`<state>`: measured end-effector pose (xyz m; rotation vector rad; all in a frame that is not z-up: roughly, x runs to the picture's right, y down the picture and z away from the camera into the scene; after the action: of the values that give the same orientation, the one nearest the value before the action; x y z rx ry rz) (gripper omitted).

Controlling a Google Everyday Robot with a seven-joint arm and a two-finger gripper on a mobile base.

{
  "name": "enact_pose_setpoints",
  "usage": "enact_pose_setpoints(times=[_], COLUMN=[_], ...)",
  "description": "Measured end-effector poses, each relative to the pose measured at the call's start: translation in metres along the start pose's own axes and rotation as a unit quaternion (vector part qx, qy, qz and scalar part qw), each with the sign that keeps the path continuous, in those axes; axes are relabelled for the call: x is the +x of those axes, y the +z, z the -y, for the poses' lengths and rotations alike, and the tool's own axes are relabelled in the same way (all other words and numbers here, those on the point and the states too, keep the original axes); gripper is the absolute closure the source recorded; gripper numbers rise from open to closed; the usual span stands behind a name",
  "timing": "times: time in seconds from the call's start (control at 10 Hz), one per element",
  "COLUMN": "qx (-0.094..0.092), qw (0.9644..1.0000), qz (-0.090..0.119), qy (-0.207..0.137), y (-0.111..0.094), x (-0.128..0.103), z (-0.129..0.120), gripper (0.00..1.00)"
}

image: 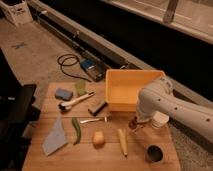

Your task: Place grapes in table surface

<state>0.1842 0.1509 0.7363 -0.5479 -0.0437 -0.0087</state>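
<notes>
My white arm reaches in from the right, and my gripper [134,123] hangs just in front of the yellow bin, a little above the wooden table surface [45,161]. A small dark brown cluster, the grapes [135,125], sits at its tip and looks held there. A yellow corn-like item [122,141] lies on the table just below and to the left of the gripper.
A yellow bin [130,87] stands at the back right. A dark metal cup [154,153] is at front right. An orange item [98,138], green pepper [76,130], blue cloth [55,138], sponges, brush [75,101] and a utensil lie to the left.
</notes>
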Motion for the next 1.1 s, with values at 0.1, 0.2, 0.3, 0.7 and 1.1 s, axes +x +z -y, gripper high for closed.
enact_pose_setpoints(times=[0.1,0.2,0.3,0.7,1.1], qx=[-0.004,-0.018,-0.027,-0.059,-0.063], qw=[1.0,0.9996,0.9992,0.9954,0.9943], qz=[0.004,0.012,0.018,0.06,0.07], qy=[0.007,0.017,0.021,0.045,0.049], y=[0.005,0.016,0.025,0.056,0.057], x=[0.003,0.009,0.011,0.02,0.022], z=[0.001,-0.002,-0.003,-0.011,-0.014], gripper=[0.96,0.86,0.78,0.36,0.2])
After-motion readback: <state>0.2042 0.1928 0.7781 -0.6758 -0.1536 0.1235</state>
